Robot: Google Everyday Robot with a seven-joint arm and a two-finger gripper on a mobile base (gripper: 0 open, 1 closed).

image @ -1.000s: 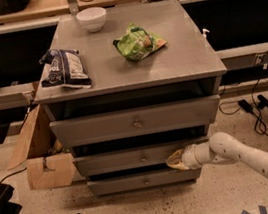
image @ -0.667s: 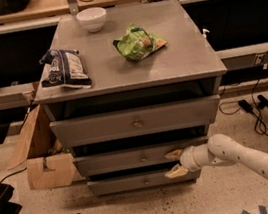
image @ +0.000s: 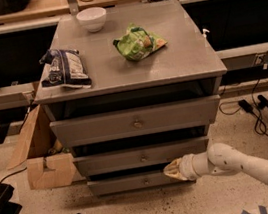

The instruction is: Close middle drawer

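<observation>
The grey cabinet [image: 129, 74] has three drawer fronts, each with a small brass knob. The middle drawer [image: 107, 162] has the medium front panel; it stands a little out, with a dark gap above it. The widest drawer front [image: 87, 129] above sticks out further. The narrowest drawer front [image: 116, 185] is below. My gripper [image: 172, 169], tan-tipped on a white arm [image: 244, 165] coming from the lower right, sits just under the middle drawer's lower edge, right of centre, against the narrowest front.
On the cabinet top lie a white bowl [image: 92, 18], a dark snack bag [image: 64, 68] and a green snack bag [image: 138, 42]. A cardboard box [image: 43, 159] stands at the left. Cables [image: 256, 110] lie on the floor at the right, a black object [image: 0, 206] at lower left.
My gripper has kept its height but moved in view from the middle drawer's front to just below its lower edge and shifted slightly left. The drawers look unmoved.
</observation>
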